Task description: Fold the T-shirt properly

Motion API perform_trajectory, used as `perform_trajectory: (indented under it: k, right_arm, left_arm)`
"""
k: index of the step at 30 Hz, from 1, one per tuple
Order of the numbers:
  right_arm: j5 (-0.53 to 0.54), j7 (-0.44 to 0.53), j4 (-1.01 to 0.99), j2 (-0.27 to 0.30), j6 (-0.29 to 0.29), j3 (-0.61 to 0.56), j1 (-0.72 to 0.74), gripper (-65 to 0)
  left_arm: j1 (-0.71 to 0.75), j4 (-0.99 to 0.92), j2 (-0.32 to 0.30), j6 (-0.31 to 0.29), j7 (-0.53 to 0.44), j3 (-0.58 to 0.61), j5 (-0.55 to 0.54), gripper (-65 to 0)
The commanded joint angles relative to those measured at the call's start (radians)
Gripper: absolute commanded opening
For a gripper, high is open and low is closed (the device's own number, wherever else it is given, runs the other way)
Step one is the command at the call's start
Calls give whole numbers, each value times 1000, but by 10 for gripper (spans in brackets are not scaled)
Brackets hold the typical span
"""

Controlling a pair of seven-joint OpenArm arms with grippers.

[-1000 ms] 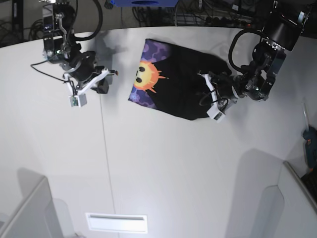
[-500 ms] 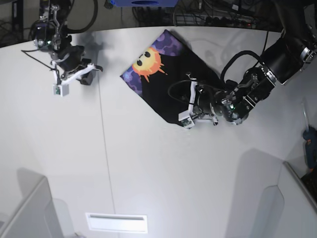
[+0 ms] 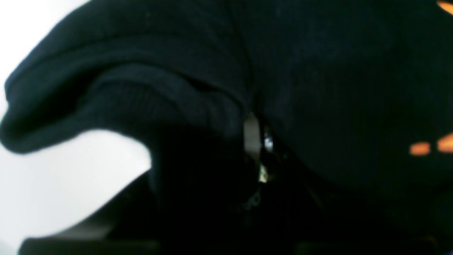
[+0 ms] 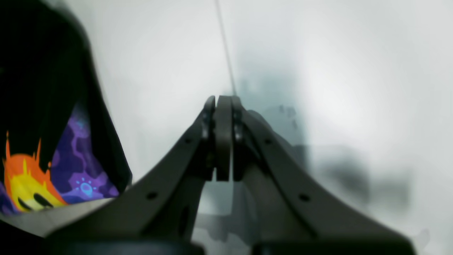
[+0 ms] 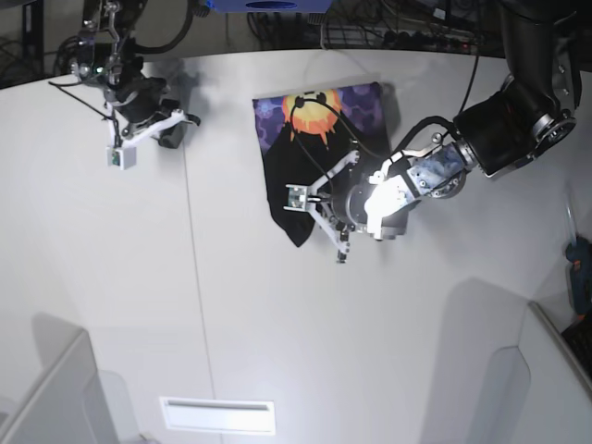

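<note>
The T-shirt (image 5: 310, 153) lies folded on the white table, black with its sun print (image 5: 314, 113) toward the far edge. My left gripper (image 5: 313, 220) is at the shirt's near corner and shut on the cloth. In the left wrist view the black T-shirt (image 3: 283, 71) fills the frame and bunches into the left gripper (image 3: 254, 148), whose fingers are lost in the dark. My right gripper (image 5: 170, 135) hovers far left of the shirt, apart from it. In the right wrist view the right gripper (image 4: 223, 102) is shut on nothing, with the T-shirt (image 4: 42, 88) at the left edge.
A thin seam (image 5: 192, 240) runs across the white table (image 5: 277, 324). A white slot (image 5: 217, 415) sits near the front edge. Grey panels (image 5: 51, 393) rise at both near corners, and a blue object (image 5: 581, 277) is at the right edge. Cables lie behind the table.
The left gripper has swung the shirt's corner leftward and nearer, turning the shirt so its print now points to the far edge. The right arm drew back to the far left.
</note>
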Motion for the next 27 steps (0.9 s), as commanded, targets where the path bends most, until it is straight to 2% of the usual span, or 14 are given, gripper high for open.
perform_trajectory:
  k: [1,3,6,13,23,27]
  right_arm:
    - [5,20,14,10,4,4,5,-650]
    - [5,20,14,9,4,4,5,-650]
    - [5,20,14,-2,2,6,5,-650]
    - [5,20,12,-2,2,6,3,-650]
    - [5,18,12,1,2,6,9,-650]
    - [5,18,12,4,2,6,9,-650]
  left_arm:
    - [9,-10,5,-23,43,7,67,-650]
    - [16,-10,33,-62,43,7,122,-650]
    - [17,-10,60,-62,43,7,155,-650]
    - [19,-10,85,-62,45,7,145,-650]
    - [26,-12,83,-62,52,5,141,-650]
    - [45,-15,83,-62,80,-61,55,-650]
